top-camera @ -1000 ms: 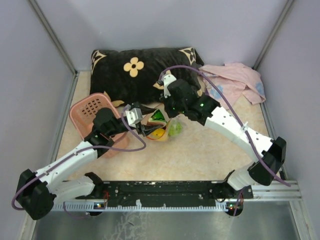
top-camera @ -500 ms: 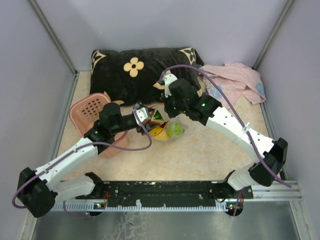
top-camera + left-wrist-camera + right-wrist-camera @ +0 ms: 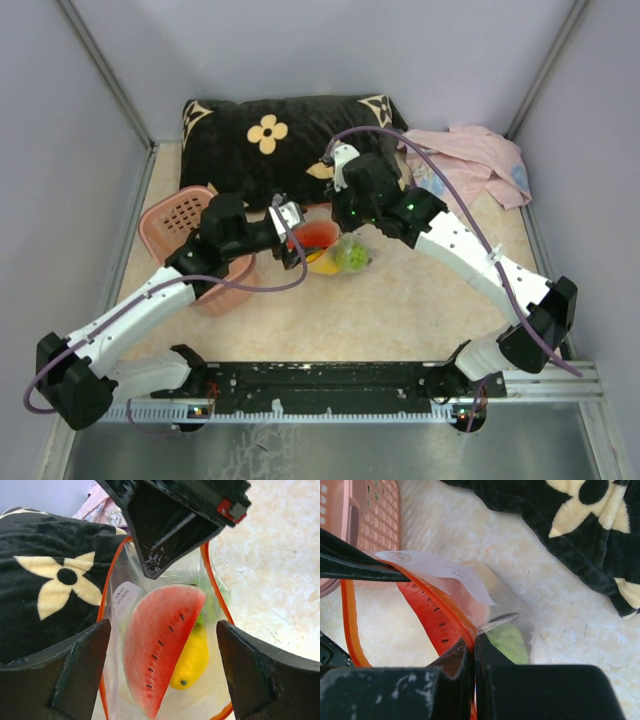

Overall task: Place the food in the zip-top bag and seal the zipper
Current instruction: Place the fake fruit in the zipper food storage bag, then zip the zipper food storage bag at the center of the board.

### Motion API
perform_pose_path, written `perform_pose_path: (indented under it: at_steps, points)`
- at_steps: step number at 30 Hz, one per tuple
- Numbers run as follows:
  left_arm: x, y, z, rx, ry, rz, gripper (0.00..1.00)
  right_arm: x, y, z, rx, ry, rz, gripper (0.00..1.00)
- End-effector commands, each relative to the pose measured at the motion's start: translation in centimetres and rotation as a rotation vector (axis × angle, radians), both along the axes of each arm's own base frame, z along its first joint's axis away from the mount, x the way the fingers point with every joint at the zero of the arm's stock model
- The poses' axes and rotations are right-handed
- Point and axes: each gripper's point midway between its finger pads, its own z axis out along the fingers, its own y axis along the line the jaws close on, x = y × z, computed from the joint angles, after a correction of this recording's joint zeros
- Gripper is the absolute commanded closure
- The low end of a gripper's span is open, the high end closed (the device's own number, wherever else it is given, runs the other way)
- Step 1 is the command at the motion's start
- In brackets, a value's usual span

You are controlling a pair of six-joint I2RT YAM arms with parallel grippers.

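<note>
Step in hand: filling the bag. I judge that sealing is not yet begun, because the mouth stands wide open.
Left end effector (image 3: pixel 162 626): the fingers are wide apart and grip nothing. The watermelon slice (image 3: pixel 160 645) lies between them without touching, already inside the mouth.
Right end effector (image 3: pixel 474 649): the fingers are pressed together on the rim of the zip-top bag (image 3: pixel 507 607), at the zipper (image 3: pixel 347 615).
Bag place: middle of the table (image 3: pixel 400 310), with the black pillow (image 3: pixel 270 130) at 12 o'clock from it and the pink basket (image 3: pixel 185 215) at 9 o'clock.
Contents: the slice, a yellow fruit (image 3: pixel 192 660) and a green fruit (image 3: pixel 507 642).
Next move: probably to draw the left end effector back toward 9 o'clock and check the basket for more food, since its inside is hidden. After that, press the zipper shut along its length.
</note>
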Motion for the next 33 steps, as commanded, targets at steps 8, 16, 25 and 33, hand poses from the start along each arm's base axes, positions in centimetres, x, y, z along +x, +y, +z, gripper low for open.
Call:
perform_pose_path:
  at_steps: [8, 16, 25, 33]
  points:
    - [1.7, 4.3, 5.5, -0.055, 0.211, 0.385, 0.09, 1.0, -0.6, 4.7, 0.124, -0.092, -0.021, 1.0]
    - [0.5, 5.6, 0.9, 0.09, 0.344, 0.419, 0.08, 1.2, -0.5, 4.0, 0.119, -0.082, -0.003, 1.0]
    - [-0.1, 3.7, -1.2, 0.087, 0.414, 0.339, 0.09, 1.3, -0.4, 4.5, 0.133, -0.089, 0.004, 1.0]
    - [1.0, 3.6, -3.6, 0.085, 0.432, 0.389, 0.11, 1.3, 0.6, 3.9, 0.149, -0.048, 0.024, 1.0]
